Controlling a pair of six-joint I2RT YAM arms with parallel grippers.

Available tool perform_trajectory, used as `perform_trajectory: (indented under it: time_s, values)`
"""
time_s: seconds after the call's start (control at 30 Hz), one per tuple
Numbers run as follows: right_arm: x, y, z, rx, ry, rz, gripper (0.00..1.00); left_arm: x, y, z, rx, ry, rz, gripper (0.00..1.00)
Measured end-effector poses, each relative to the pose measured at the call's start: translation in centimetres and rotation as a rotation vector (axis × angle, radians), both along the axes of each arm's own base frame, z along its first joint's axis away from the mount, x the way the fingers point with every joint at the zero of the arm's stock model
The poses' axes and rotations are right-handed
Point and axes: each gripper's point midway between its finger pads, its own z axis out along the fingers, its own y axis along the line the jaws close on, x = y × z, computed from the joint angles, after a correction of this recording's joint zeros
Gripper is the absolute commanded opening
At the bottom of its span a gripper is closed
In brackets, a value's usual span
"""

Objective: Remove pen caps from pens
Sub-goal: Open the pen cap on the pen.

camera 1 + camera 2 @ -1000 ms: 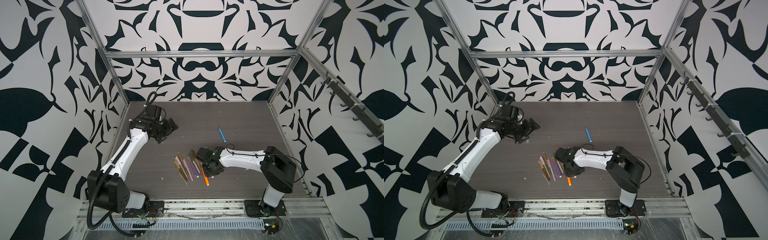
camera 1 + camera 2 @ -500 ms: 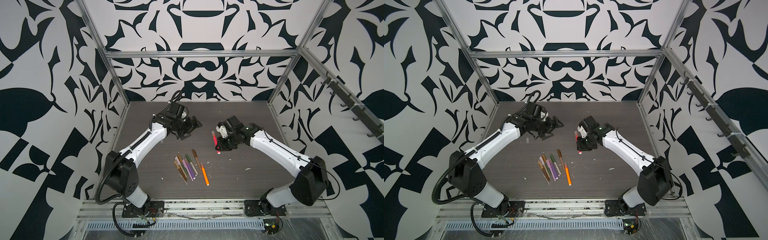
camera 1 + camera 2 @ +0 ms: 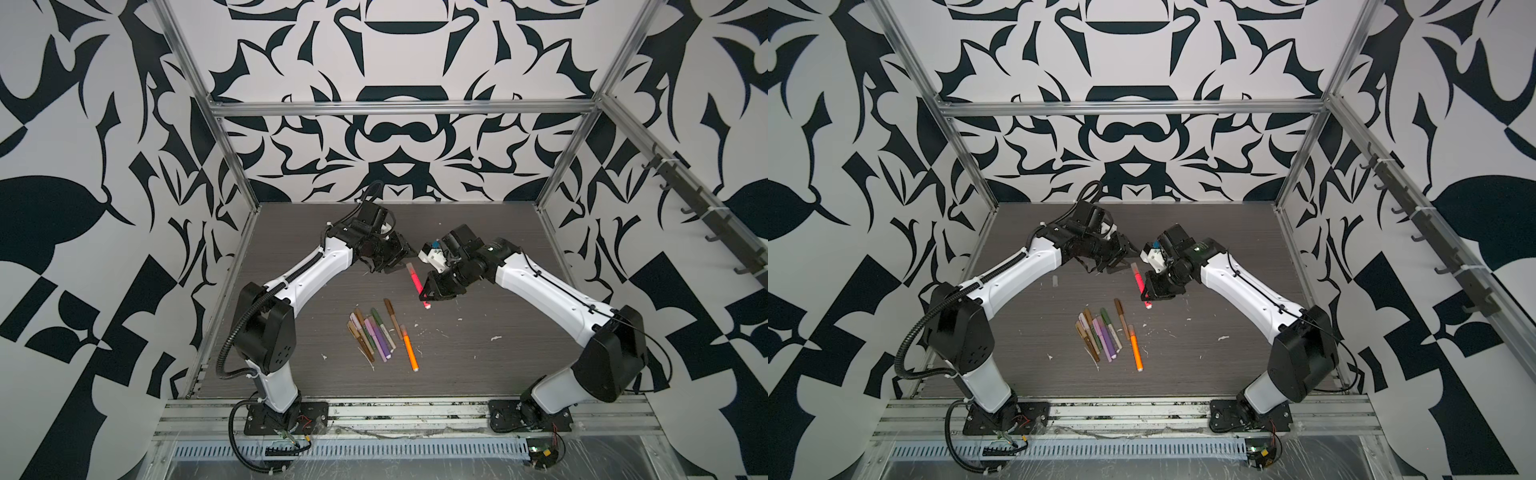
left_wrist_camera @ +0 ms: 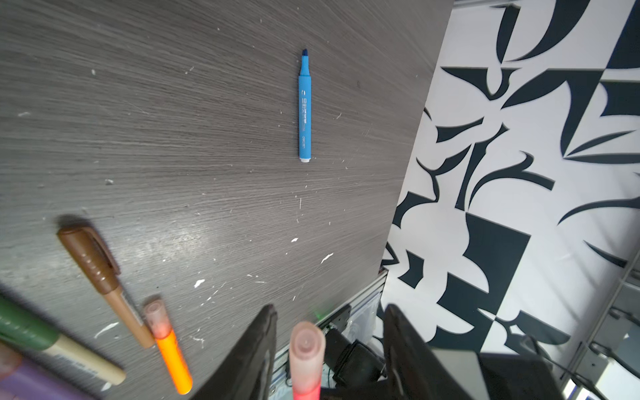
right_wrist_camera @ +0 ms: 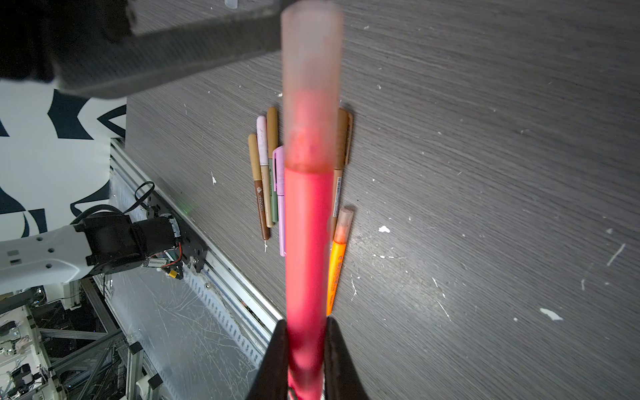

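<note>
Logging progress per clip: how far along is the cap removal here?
Done: one blue pen lies uncapped. In hand: the right gripper clamps the red-pink pen, its cap on, between the jaws of the open left gripper. Remaining: the cluster of capped pens.

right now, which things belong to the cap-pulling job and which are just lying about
job: red-pink plastic marker with frosted cap, in the right gripper; left gripper, open round that cap; bunch of capped markers; capped orange marker; uncapped blue marker
lying about: white flecks; metal hook rail
</note>
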Motion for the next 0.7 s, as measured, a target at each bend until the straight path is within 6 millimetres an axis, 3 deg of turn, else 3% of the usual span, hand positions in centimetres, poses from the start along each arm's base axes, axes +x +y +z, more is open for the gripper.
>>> perform_trajectory:
  time_s: [0.23,0.47,0.7]
  values:
    - [0.1,-0.2,0.0,-0.002,0.001,-0.006,0.0,-0.3,-0.4,-0.9,0.002,0.032,-0.019,0.46]
    - [0.2,-0.5,-0.1,-0.01,0.004,-0.015,0.0,-1.2,-1.4,-1.1,0.002,0.037,-0.05,0.28]
    - [1.1,-1.0,0.3,-0.019,-0.015,-0.041,0.0,-1.5,-1.8,-0.8,-0.003,0.034,-0.06,0.28]
